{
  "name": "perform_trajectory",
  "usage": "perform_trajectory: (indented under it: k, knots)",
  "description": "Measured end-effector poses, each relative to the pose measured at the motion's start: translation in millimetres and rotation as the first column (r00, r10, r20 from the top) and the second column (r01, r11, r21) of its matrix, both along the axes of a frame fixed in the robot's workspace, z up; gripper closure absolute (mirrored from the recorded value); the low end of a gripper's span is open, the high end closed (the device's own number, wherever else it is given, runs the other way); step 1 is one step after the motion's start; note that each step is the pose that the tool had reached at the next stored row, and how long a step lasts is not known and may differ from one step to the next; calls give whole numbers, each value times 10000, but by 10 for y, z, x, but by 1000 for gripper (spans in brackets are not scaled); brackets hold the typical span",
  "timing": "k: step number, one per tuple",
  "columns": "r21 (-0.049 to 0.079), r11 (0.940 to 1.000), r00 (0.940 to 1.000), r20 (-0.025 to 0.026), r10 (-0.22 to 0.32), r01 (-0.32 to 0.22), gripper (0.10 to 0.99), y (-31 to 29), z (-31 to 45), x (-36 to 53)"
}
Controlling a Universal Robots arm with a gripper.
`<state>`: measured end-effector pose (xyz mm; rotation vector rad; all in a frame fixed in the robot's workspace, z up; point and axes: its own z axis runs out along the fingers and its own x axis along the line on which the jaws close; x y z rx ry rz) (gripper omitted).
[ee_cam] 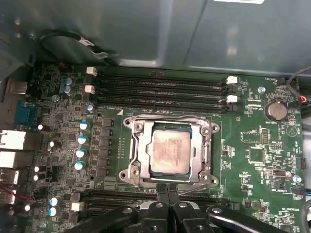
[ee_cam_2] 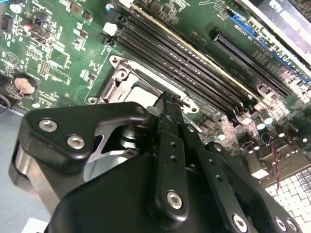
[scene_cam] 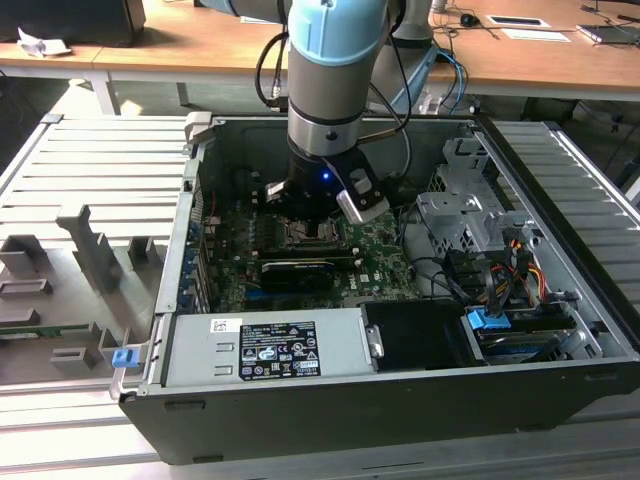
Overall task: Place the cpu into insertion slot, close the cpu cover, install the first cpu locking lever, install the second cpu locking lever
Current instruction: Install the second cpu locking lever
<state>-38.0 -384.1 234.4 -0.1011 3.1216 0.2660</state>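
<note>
The cpu (ee_cam: 169, 153) lies flat in the insertion slot (ee_cam: 214, 130), its dull silver face showing through the window of the cpu cover (ee_cam: 141, 151). The cover lies down flat over it. A thin metal locking lever (ee_cam: 197, 186) runs along the socket's edge right beside my fingertips. My gripper (ee_cam: 168, 190) is shut, its black fingers pressed together at that edge with nothing seen between them. In the second wrist view the gripper (ee_cam_2: 168, 103) stands over the cover (ee_cam_2: 115, 81). In the exterior view the gripper (scene_cam: 312, 222) hangs low inside the computer case, just above the socket (scene_cam: 305, 238).
Black memory slots (ee_cam: 160, 90) run beside the socket, and a coin battery (ee_cam: 275, 110) sits on the board. In the exterior view a long black card (scene_cam: 297, 272) lies just in front of the socket, then the power supply (scene_cam: 265, 350). A drive cage (scene_cam: 465, 215) and cables (scene_cam: 500, 275) are at the exterior view's right.
</note>
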Motion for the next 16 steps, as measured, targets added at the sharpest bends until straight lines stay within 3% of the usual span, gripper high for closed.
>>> perform_trajectory:
  k: [7,8,9,13,16]
  knots:
    - [12,10000,10000,-1,-10,10,980,-7,-14,-3]
    - [227,9997,10000,-1,-11,11,980,-87,-34,-39]
    - [366,9993,10000,-1,-9,9,980,-104,-36,-121]
    - [589,9983,10000,-1,30,-30,980,-120,-80,-196]
    - [604,9982,10000,0,52,-52,980,-120,-142,-211]
